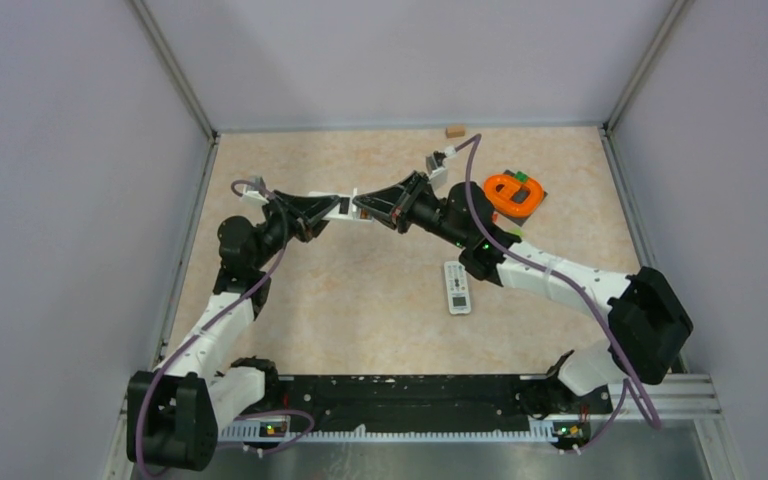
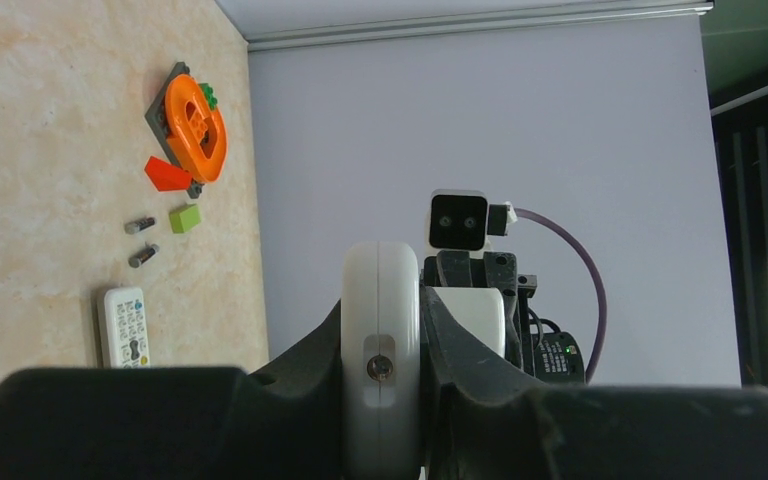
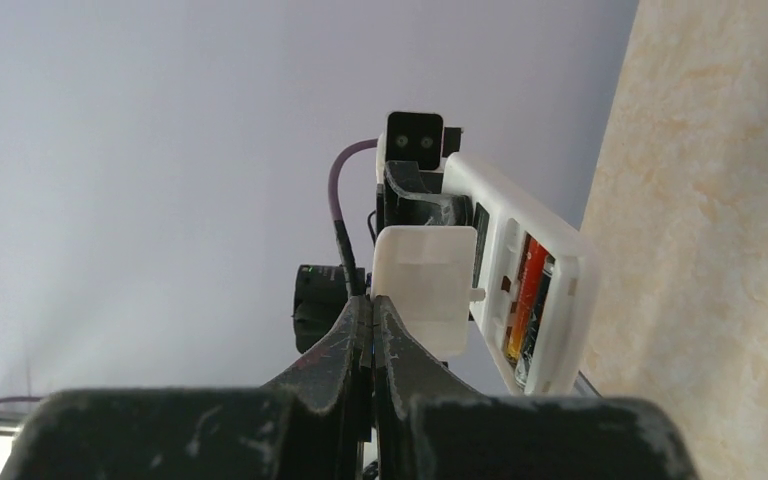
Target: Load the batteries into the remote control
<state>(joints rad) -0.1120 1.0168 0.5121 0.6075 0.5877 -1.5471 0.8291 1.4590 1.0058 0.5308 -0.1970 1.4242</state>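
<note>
Right wrist: right claw (image 3: pixel 372 305) pinches white battery cover (image 3: pixel 426 285); left claw (image 2: pixel 381 335) clamps remote (image 3: pixel 550 260), two batteries (image 3: pixel 528 295) seated inside; print on table remote (image 2: pixel 125 325) unreadable.

The white remote control (image 3: pixel 564 262) is held off the table, at 3 o'clock in the right wrist view, compartment open with two batteries (image 3: pixel 530 290) seated: one reddish, one dark. Its battery cover (image 3: pixel 425 285) hangs just beside it. Two loose batteries (image 2: pixel 140 225) lie flat on the table, at 10 o'clock in the left wrist view
</note>
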